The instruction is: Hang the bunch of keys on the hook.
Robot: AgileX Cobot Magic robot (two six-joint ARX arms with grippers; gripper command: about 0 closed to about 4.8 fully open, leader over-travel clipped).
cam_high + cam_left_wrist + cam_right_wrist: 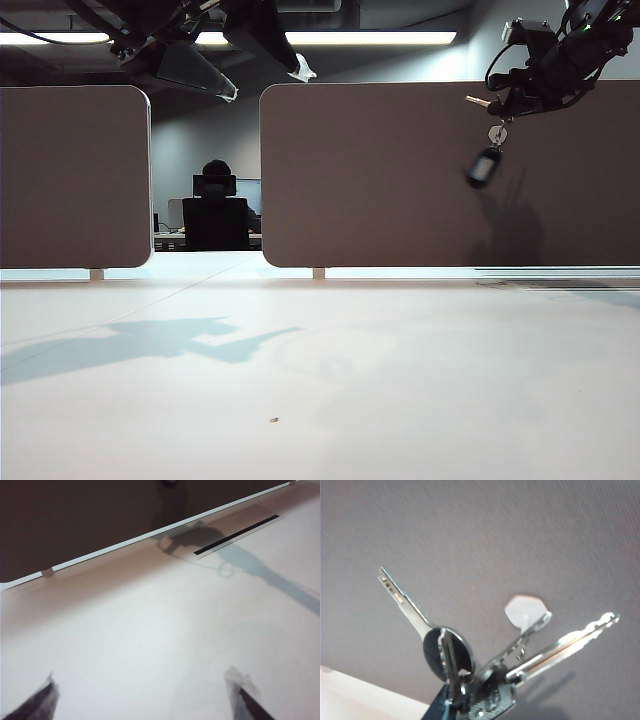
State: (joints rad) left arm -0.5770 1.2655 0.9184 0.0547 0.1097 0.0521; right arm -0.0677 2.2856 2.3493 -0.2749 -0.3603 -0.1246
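Nearest you, the white table (pixel 320 380) lay bare apart from arm shadows and a tiny dark speck (pixel 274 420). Your left gripper (pixel 145 695) hung high over it with its fingers (pixel 35 702) spread wide apart and nothing between them; it was probably parked there to leave the working side free.

Farther back, against the grey partition panel (pixel 400 180), your right gripper (pixel 515 100) was raised to the panel's upper part, its jaws pressed together on the bunch of keys (pixel 470 660). In the right wrist view it pinched the silver keys near their heads, so the blades fanned outward towards the panel and one reached the white hexagonal hook (pixel 522 610). In the exterior view the black key fob (pixel 483 167) dangled blurred just below the hook (pixel 497 133). Whether the ring already sat on the prong could not be told.

Nothing stood between keys and hook. Beyond the gap between the panels, a black office chair (pixel 215 215) and monitors sat well apart from the work.
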